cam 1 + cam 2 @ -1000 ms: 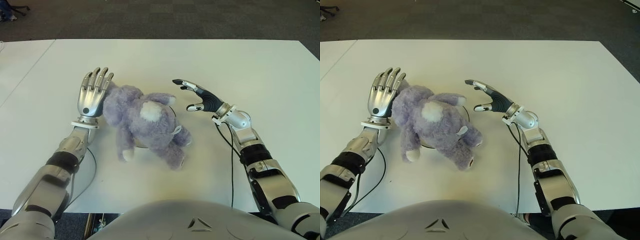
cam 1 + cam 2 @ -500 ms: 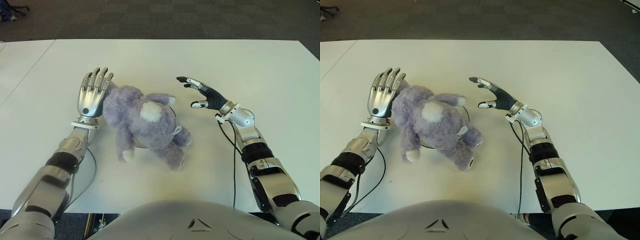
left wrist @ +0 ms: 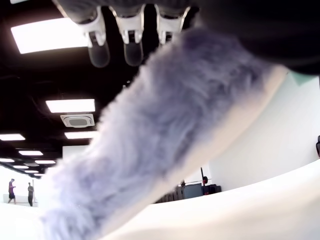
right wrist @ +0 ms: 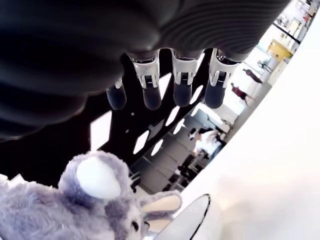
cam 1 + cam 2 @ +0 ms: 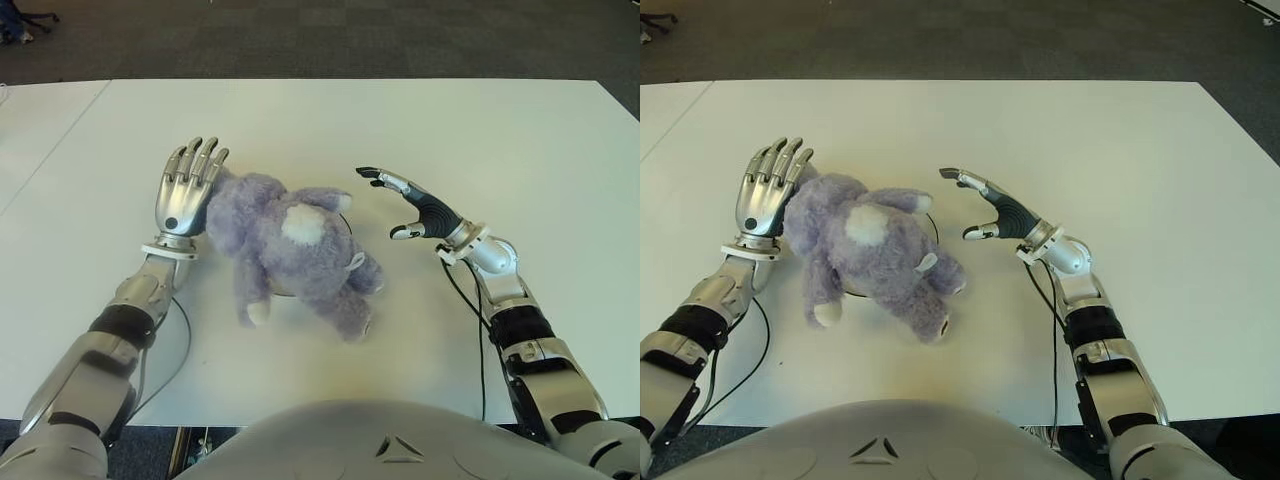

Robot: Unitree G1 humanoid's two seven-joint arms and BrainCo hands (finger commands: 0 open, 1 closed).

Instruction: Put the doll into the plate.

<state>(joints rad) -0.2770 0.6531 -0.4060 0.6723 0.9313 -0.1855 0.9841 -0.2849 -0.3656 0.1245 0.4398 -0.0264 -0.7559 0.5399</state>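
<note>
A fluffy purple doll [image 5: 290, 250] with a white patch lies across a plate, hiding most of it. Only thin slivers of the plate rim [image 5: 933, 228] show beside the fur. My left hand [image 5: 190, 172] stands at the doll's left side, fingers straight and spread, palm against the fur and holding nothing. The left wrist view shows those fingertips [image 3: 131, 47] above the doll's fur [image 3: 165, 125]. My right hand [image 5: 385, 205] hovers open to the right of the doll, apart from it. In the right wrist view the doll [image 4: 100, 205] and the plate rim [image 4: 192, 212] lie beyond the spread fingers [image 4: 181, 85].
Everything sits on a white table [image 5: 450, 120] with dark carpet [image 5: 330, 35] past its far edge. A second white surface [image 5: 40, 120] adjoins on the left. Thin black cables [image 5: 465, 320] trail from both wrists along the tabletop.
My right hand has drawn back to the right and nearer to me, widening the gap to the doll. The left hand and the doll have hardly moved.
</note>
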